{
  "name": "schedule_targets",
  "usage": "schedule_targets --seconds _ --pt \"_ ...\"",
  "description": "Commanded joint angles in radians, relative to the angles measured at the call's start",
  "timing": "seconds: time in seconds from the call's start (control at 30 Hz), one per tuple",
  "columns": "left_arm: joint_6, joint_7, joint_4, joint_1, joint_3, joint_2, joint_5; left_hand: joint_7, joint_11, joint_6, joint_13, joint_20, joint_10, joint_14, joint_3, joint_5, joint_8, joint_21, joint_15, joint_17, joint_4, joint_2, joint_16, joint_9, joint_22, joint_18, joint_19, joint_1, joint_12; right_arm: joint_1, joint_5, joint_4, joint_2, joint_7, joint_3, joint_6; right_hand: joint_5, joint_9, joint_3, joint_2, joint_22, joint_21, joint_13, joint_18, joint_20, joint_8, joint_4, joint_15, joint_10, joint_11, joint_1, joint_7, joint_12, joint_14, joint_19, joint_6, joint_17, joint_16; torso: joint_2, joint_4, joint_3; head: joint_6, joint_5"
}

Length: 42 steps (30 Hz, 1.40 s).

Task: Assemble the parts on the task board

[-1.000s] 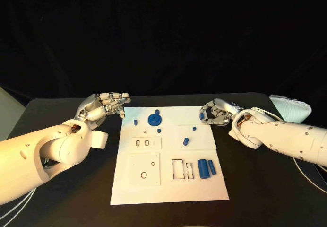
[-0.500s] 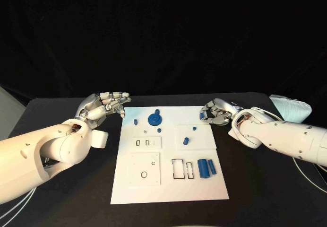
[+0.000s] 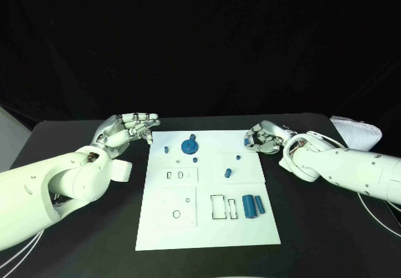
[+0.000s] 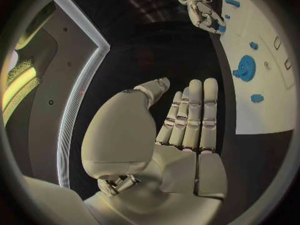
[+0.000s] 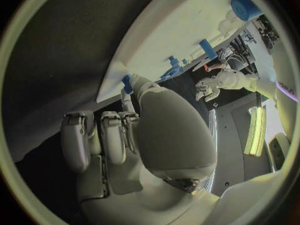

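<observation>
Right hand [image 3: 264,141] unmoved, small blue part [image 5: 127,83] pinched.

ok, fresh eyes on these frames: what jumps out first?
The white task board in the middle of the black table, with a blue round part near its far edge and two blue cylinders toward its near right. The left hand and right hand flank its far corners.
</observation>
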Motion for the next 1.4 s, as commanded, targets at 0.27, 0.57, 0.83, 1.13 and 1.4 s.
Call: schedule_targets --seconds 0.27,0.57,0.83,1.13,1.4 --pt "0.017 0.002 0.000 0.001 0.001 0.001 -0.003 0.001 0.001 -0.008 0.001 -0.002 -0.001 -0.006 0.007 -0.007 0.005 0.003 0.000 -0.001 0.000 0.002 0.002 0.001 0.001 0.016 -0.007 -0.005 -0.003 -0.001 0.049 0.024 -0.003 -0.025 0.000 -0.062 0.010 0.014 0.050 0.016 0.231 0.021 0.252 -0.012 -0.019 0.042 -0.012 -0.023 0.095 -0.025 -0.018 -0.023 0.022 0.092 0.086 0.048 0.217 0.004 -0.001 0.0005 0.0012 0.000 0.002" --pt "0.018 -0.001 -0.005 0.001 0.001 0.003 -0.003 0.001 0.001 -0.009 0.001 -0.002 -0.001 -0.008 0.010 -0.006 0.006 0.008 0.001 -0.003 -0.002 0.002 0.004 0.002 0.003 0.016 -0.012 -0.005 -0.003 0.014 0.092 0.110 -0.021 -0.075 0.002 -0.114 0.015 0.018 0.059 0.017 0.235 0.025 0.255 -0.013 -0.023 0.051 -0.015 -0.028 0.098 -0.030 -0.025 -0.028 0.026 0.092 0.088 0.054 0.215 0.003 -0.008 -0.0032 -0.0016 0.003 0.007" --pt "0.016 -0.007 -0.010 0.001 0.000 0.007 -0.004 0.001 0.000 -0.008 0.002 -0.002 0.004 -0.008 0.011 -0.006 0.008 0.009 0.000 -0.003 -0.002 0.003 0.004 0.003 0.004 0.016 -0.014 -0.006 0.000 0.028 0.091 0.219 -0.029 -0.130 0.003 -0.149 0.017 0.019 0.060 0.016 0.239 0.029 0.254 -0.014 -0.024 0.051 -0.016 -0.028 0.097 -0.031 -0.027 -0.028 0.025 0.092 0.090 0.052 0.215 0.003 -0.019 -0.0071 -0.0054 0.001 0.017" --pt "0.015 -0.018 -0.020 0.001 0.000 0.023 -0.007 0.001 0.000 -0.008 0.002 -0.002 0.004 -0.008 0.011 -0.006 0.008 0.009 0.000 -0.003 -0.002 0.003 0.004 0.003 0.004 0.016 -0.014 -0.006 0.000 0.024 0.012 0.329 0.023 -0.233 0.003 -0.169 0.017 0.019 0.065 0.017 0.242 0.033 0.252 -0.015 -0.025 0.051 -0.017 -0.029 0.095 -0.031 -0.032 -0.027 0.022 0.091 0.093 0.046 0.213 0.002 -0.036 -0.0106 -0.0134 -0.014 0.037" --pt "0.016 -0.028 -0.029 0.001 -0.001 0.046 -0.017 0.001 0.000 -0.007 0.002 -0.002 0.005 -0.008 0.011 -0.006 0.008 0.010 0.000 -0.003 -0.002 0.003 0.005 0.003 0.004 0.016 -0.014 -0.006 0.001 -0.008 -0.130 0.362 0.127 -0.347 0.000 -0.152 0.014 0.018 0.071 0.015 0.244 0.035 0.248 -0.016 -0.026 0.048 -0.019 -0.028 0.091 -0.029 -0.041 -0.024 0.018 0.091 0.094 0.035 0.211 0.002 -0.048 -0.0094 -0.0247 -0.024 0.054"
